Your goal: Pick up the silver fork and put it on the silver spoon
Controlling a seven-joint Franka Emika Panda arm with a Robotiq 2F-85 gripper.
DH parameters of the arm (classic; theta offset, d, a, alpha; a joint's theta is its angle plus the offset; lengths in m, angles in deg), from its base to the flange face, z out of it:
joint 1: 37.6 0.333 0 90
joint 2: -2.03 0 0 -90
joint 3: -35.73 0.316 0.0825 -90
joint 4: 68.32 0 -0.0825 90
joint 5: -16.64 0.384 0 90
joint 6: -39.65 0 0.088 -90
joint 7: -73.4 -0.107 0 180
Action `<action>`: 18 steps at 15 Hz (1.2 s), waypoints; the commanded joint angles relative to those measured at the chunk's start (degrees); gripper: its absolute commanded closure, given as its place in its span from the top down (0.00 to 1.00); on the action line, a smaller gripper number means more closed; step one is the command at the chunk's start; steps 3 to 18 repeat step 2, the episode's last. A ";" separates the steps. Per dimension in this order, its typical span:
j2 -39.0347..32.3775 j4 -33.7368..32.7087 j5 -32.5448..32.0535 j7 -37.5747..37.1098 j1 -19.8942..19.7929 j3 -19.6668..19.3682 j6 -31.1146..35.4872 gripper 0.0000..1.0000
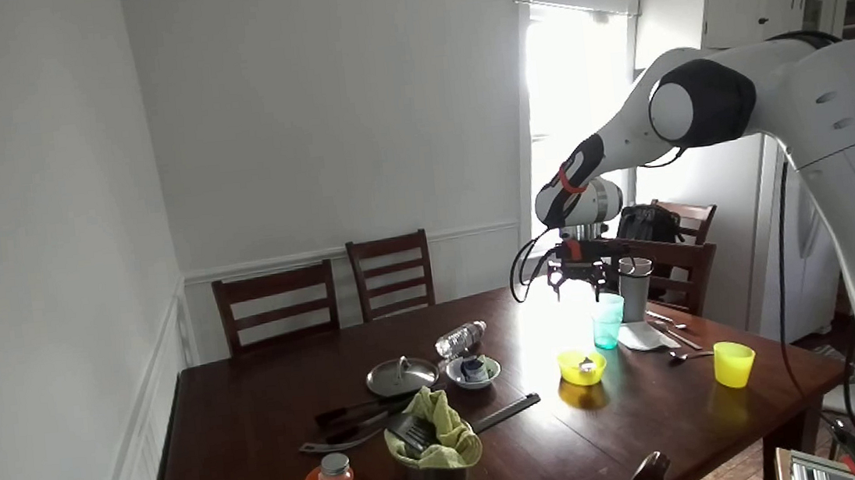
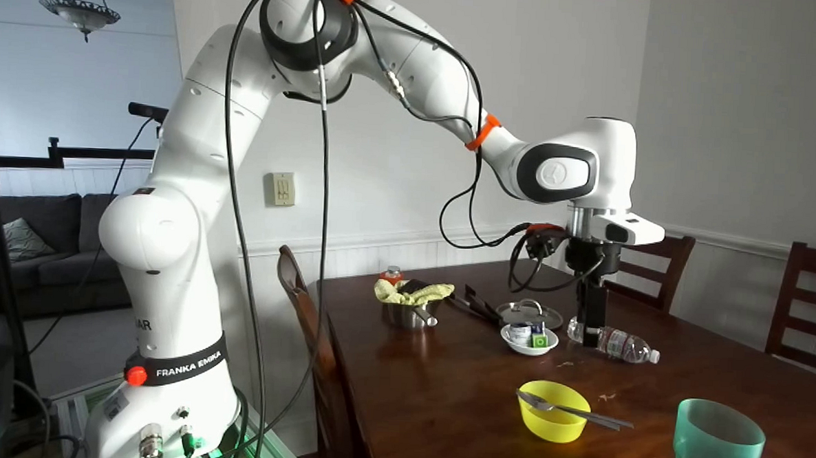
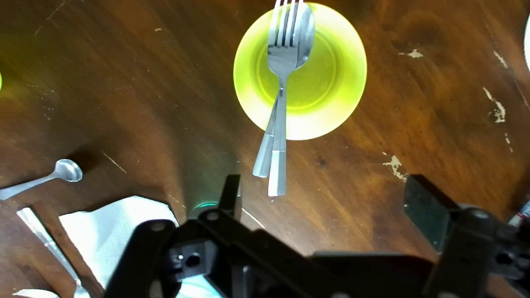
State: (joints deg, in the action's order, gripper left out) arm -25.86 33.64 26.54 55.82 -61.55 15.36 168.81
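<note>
Nearest in the wrist view, the gripper (image 3: 323, 194) is spread wide; beyond it, the silver fork (image 3: 281, 107) lies atop the silver spoon (image 3: 306, 39), both crossing the rim of the yellow bowl (image 3: 350, 78), and farthest down, a white napkin (image 3: 118, 229) lies on the wooden table (image 3: 165, 103)

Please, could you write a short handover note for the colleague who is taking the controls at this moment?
Claw: open, holding nothing, above the wooden table.
Where things are: the silver fork lies over the silver spoon; both rest across the yellow bowl, handles reaching out past its rim.
Done: the silver fork is on the silver spoon.
Left: apparently nothing more to place; I would only back away gently, without touching the pair.
</note>
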 commanded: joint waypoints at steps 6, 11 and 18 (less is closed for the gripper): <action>-0.18 -0.36 -0.03 0.00 -0.11 0.06 -0.24 1.00; -0.18 -0.36 -0.03 0.00 -0.11 0.06 -0.24 1.00; -0.18 -0.36 -0.03 0.00 -0.11 0.06 -0.24 1.00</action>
